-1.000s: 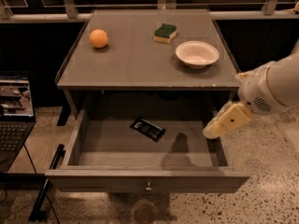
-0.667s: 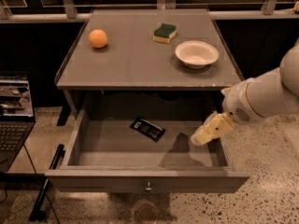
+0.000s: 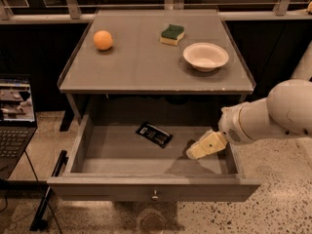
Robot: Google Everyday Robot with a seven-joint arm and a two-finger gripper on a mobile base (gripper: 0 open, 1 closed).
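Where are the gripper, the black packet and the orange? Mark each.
gripper (image 3: 196, 151): camera view, its tip, at the right end of the open drawer (image 3: 146, 191).
black packet (image 3: 154, 134): camera view, its middle.
orange (image 3: 103, 40): camera view, its middle.

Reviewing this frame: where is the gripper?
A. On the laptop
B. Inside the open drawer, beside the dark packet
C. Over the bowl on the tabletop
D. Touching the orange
B: the gripper is low inside the open drawer, on the picture's right side of the dark packet and apart from it. The bowl and the orange lie on the tabletop above.
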